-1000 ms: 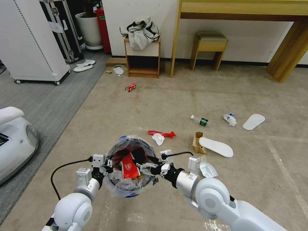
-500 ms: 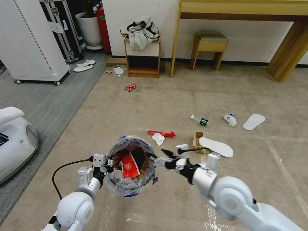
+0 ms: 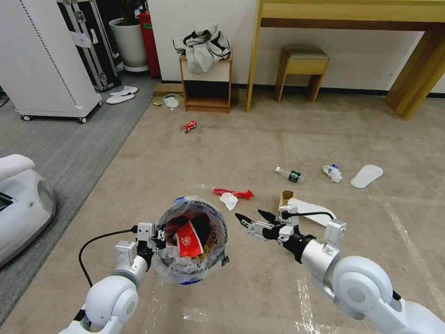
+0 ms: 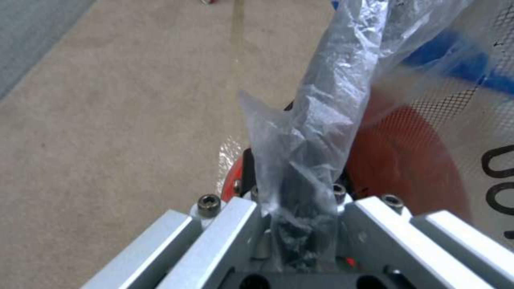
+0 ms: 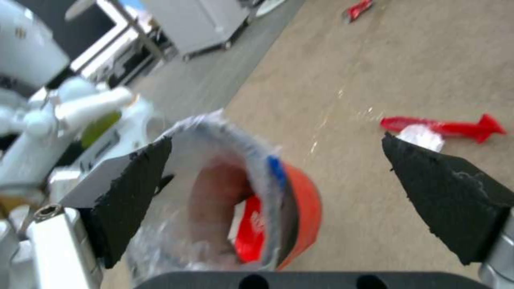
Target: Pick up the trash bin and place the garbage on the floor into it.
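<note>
The trash bin (image 3: 218, 239), blue and red with a clear bag liner, hangs just above the floor with my left gripper (image 3: 155, 236) shut on its rim and bag (image 4: 300, 168). A red packet (image 3: 187, 240) lies inside. My right gripper (image 3: 252, 216) is open and empty, just right of the bin (image 5: 300, 192). On the beige floor lie a red wrapper (image 3: 233, 192), a white tissue (image 3: 228, 201), a brown carton (image 3: 285, 199), a white slipper (image 3: 320, 209), a green-label bottle (image 3: 290, 175), a crumpled tissue (image 3: 332, 172), another slipper (image 3: 366, 176) and a crushed red can (image 3: 188, 126).
A white machine base (image 3: 23, 204) stands on the grey carpet at left. Along the far wall are a small shelf with a jacket (image 3: 206, 83), a stool (image 3: 303, 69), a wooden desk leg (image 3: 417, 69) and a white cabinet (image 3: 46, 60).
My right gripper has pulled out from over the bin's mouth and swung right, staying open. The red packet stays in the bin. The left arm holds still.
</note>
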Motion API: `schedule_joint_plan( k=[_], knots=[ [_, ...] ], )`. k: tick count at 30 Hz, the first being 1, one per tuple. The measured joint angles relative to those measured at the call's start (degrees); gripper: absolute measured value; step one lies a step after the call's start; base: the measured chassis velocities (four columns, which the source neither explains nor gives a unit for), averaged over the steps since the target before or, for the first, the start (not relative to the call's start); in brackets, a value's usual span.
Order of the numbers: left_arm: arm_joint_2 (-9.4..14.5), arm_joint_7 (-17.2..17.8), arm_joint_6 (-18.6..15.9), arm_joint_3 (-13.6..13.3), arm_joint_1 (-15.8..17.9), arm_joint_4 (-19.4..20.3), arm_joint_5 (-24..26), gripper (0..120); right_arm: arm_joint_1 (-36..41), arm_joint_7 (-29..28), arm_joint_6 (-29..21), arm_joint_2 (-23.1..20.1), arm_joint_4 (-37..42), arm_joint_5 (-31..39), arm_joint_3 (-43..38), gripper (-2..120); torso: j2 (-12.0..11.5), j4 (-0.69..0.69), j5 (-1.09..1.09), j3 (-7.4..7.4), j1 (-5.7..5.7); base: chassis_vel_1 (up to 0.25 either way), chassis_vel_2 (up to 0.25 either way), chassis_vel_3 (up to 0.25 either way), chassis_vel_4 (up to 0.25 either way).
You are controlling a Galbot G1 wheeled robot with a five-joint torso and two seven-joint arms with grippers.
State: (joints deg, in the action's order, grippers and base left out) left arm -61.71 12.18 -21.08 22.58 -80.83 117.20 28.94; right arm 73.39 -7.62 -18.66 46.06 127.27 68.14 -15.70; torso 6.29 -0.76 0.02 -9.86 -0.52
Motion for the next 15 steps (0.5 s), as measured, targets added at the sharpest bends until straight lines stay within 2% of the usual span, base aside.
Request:
schedule_joint_plan(
  k=[1,6,15],
  knots=[
    [-0.03,0.00,0.00,0.52,-0.11,0.23,0.03,1,0.63,-0.01,0.07,0.40,-0.36,0.60,-2.07,100,0.00,0.03,0.00,0.00,0.00,0.000,0.000,0.000,0.000],
    [-0.02,0.06,-0.24,0.65,0.26,0.47,0.26,1,4.02,1.26,0.44,0.58,-1.34,0.31,-7.56,100,0.00,0.00,-0.01,0.00,0.00,0.000,0.000,0.000,0.000],
    [0.27,0.04,-0.53,-1.81,2.93,-0.79,0.86,1,8.42,3.71,1.08,2.68,-3.26,-2.69,-14.23,100,0.00,0.01,-0.01,0.00,0.00,0.000,0.000,0.000,0.000]
  ],
)
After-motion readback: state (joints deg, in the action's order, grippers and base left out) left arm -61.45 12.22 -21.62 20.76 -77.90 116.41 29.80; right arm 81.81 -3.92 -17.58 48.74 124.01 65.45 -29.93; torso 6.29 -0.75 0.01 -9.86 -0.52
